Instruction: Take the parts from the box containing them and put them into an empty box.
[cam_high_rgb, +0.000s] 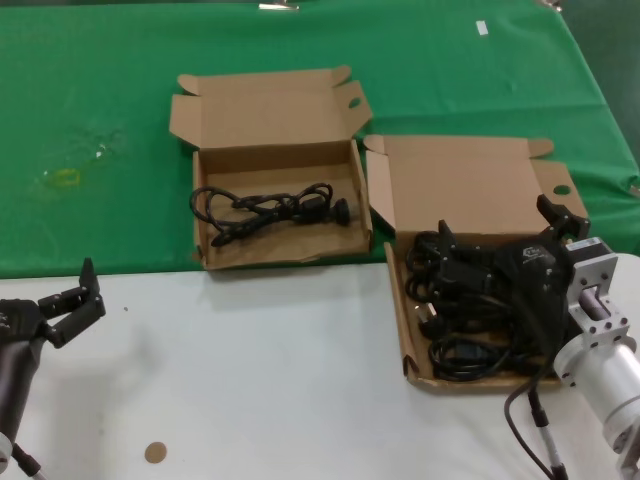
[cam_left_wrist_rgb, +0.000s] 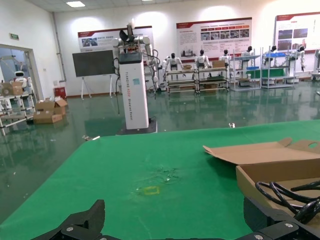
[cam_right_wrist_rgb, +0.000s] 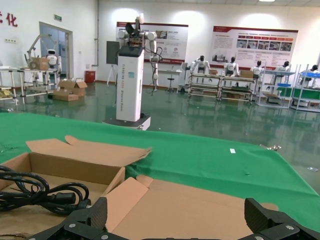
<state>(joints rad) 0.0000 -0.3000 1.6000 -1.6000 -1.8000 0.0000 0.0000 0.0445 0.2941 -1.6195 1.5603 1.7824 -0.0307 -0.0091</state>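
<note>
The right gripper (cam_high_rgb: 497, 238), black, fingers spread wide and holding nothing, hangs low over a tangle of black power cables (cam_high_rgb: 468, 310) filling the shallow brown cardboard box (cam_high_rgb: 398, 300) at the near right, pointing forward rather than down at them. Just left, on the green cloth (cam_high_rgb: 100, 150), the squarer brown cardboard box (cam_high_rgb: 280, 258) with an oval-holed lid already holds one black cable (cam_high_rgb: 270, 208). The two box walls nearly touch, so the carry is short. The left gripper (cam_high_rgb: 78, 298), fingers also open, waits over bare white tabletop (cam_high_rgb: 250, 380) at the near left.
</note>
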